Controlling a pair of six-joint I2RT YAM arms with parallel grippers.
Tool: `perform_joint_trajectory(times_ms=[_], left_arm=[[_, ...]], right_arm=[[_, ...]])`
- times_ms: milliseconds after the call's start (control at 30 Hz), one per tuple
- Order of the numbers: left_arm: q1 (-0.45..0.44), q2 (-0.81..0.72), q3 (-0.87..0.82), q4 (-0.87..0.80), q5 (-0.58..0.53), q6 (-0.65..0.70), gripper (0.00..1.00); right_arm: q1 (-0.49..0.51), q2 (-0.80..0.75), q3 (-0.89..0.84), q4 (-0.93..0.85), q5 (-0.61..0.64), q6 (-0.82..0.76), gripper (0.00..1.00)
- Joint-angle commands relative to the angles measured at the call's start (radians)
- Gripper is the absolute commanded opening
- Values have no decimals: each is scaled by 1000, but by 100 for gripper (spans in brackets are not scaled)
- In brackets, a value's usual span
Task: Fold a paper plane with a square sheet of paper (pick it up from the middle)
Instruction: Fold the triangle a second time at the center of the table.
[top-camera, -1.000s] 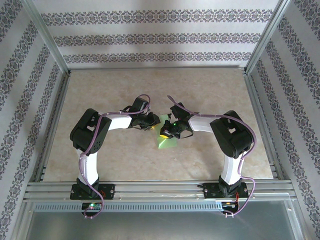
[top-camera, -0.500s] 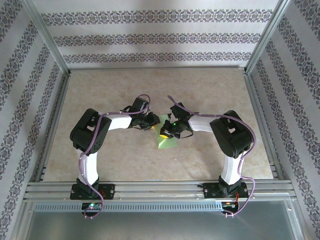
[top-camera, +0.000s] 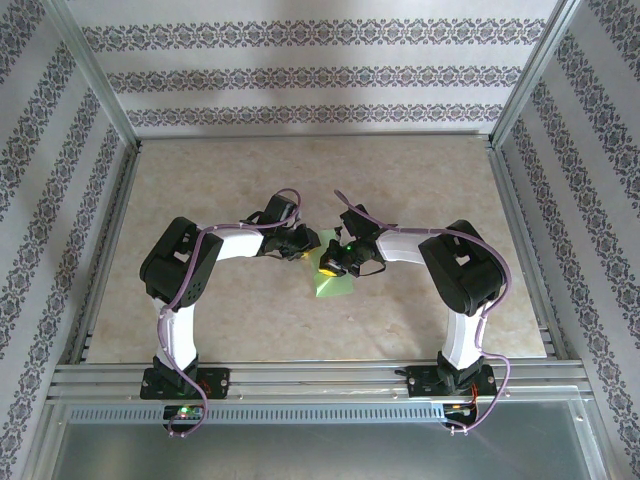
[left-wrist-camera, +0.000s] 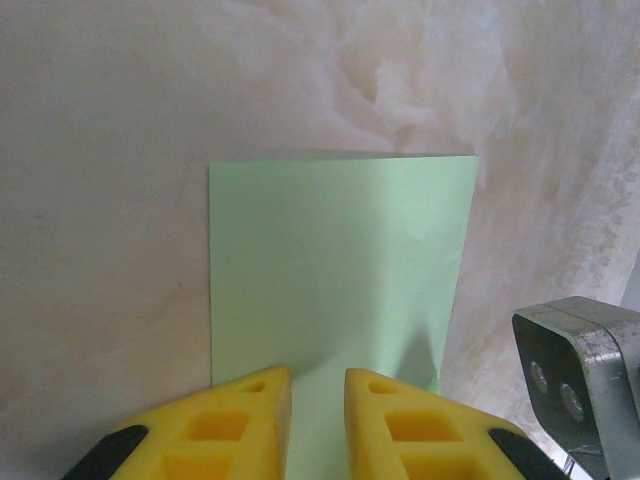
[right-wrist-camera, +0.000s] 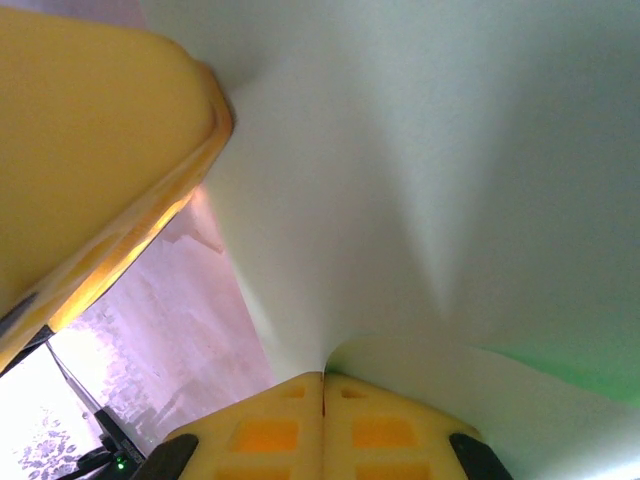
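The beige marbled tabletop (top-camera: 230, 170) carries the light green square sheet of paper (top-camera: 335, 284) near its centre, between the two wrists. Striped patterned wallpaper (top-camera: 320, 75) lines the enclosure on three sides. Aluminium rails (top-camera: 320, 378) run along the near edge, where both arm bases are bolted.

From the left wrist we see the sheet as a flat rectangle on the tabletop with a straight far edge. The left jaws stand narrowly apart over its near edge, with green showing in the gap; we cannot tell whether they touch it.

From the right wrist we see the right jaws pressed together on the sheet, which puckers upward from the pinch.
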Motion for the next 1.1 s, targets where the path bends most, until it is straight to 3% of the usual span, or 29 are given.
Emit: perform_joint_trajectory(times_ms=[0, 367, 567, 700, 767, 1067], left_arm=[[1, 2, -15, -90, -28, -1, 22], [119, -191, -35, -171, -93, 20, 27], [137, -260, -62, -190, -104, 37, 28], [123, -271, -73, -176, -75, 30, 28], [101, -270, -79, -172, -61, 27, 28], [18, -262, -118, -136, -26, -15, 24]], right_arm=[[9, 27, 2, -2, 19, 0, 9], [8, 34, 5, -10, 17, -2, 32], [3, 25, -10, -1, 17, -4, 43], [0, 24, -19, -2, 21, -13, 42], [-2, 19, -32, 1, 31, -18, 34], [0, 11, -56, -3, 69, -30, 20]])
